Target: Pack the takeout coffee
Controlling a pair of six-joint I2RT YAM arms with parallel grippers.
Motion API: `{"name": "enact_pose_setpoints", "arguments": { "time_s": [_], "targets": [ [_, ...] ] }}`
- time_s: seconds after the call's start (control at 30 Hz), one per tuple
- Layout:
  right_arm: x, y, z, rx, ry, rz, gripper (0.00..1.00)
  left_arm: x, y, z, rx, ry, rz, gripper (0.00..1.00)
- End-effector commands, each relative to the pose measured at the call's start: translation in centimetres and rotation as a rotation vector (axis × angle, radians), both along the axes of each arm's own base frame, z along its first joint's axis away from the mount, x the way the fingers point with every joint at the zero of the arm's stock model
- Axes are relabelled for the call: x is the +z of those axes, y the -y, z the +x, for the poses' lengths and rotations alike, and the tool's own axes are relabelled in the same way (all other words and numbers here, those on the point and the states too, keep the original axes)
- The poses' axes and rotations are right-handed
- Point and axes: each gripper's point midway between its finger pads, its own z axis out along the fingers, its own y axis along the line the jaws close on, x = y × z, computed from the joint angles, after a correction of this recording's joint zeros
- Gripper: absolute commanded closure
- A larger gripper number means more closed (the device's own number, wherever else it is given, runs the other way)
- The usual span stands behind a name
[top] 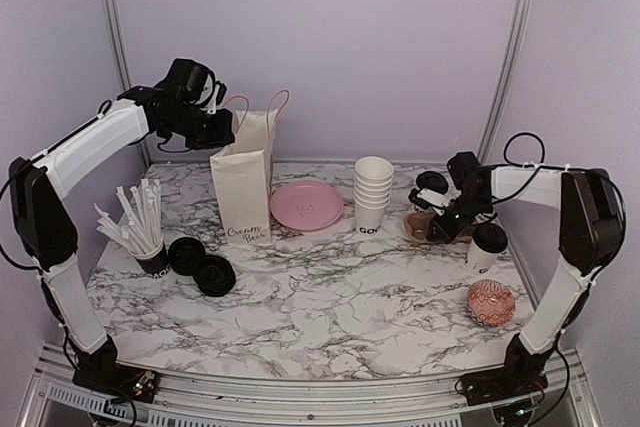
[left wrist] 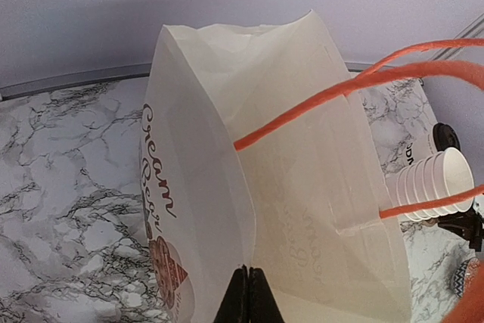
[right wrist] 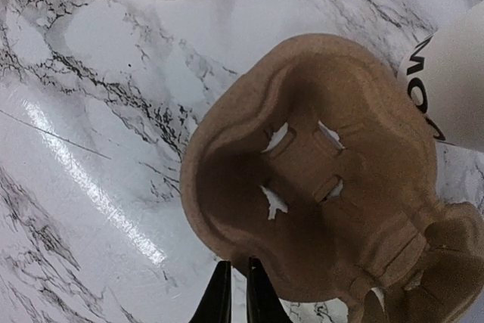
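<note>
Takeout coffee (top: pixel 488 245), a lidded white cup, stands at the right side of the marble table (top: pixel 330 317) and is not yet packed in anything. Just left of it lies a brown pulp cup carrier (right wrist: pixel 333 187). The right gripper (right wrist: pixel 237 276) has its fingers nearly together at the carrier's near rim. It seems to be pinching the rim, probably to move or steady the tray so it can take the cup. A stack of empty cups (top: pixel 372 190) stands farther left. Well apart, on the left, the white paper bag (top: pixel 240 187) stands upright. The left gripper (left wrist: pixel 246 281) is clamped on its top edge, which I judge keeps the mouth open for loading.
</note>
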Motion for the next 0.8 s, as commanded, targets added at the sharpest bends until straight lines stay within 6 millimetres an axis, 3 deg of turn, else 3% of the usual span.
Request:
{"name": "enact_pose_setpoints", "arguments": {
  "time_s": [0.0,0.27,0.4,0.47,0.6,0.77],
  "targets": [
    [0.8,-0.5,2.8,-0.01,0.049,-0.018,0.92,1.0,0.4,-1.0,-0.023,0.012,-0.034,1.0],
    [0.2,-1.0,4.8,-0.015,0.079,-0.055,0.92,0.4,0.5,-0.9,-0.028,0.0,-0.034,1.0],
    [-1.0,-1.9,5.1,0.014,0.067,-0.066,0.92,0.3,0.3,-0.8,-0.018,0.001,-0.027,0.78],
    [-1.7,-2.9,4.3,0.06,0.051,-0.08,0.92,0.3,0.2,-0.8,-0.011,0.006,-0.02,0.72],
    [-2.8,-4.9,2.1,0.154,0.013,-0.105,0.92,0.3,-0.1,-0.7,-0.002,0.013,-0.002,0.69],
    [-3.0,-7.3,-2.3,0.292,-0.044,-0.098,0.91,0.2,-0.1,-0.6,-0.005,0.013,-0.003,0.68]
  ]
}}
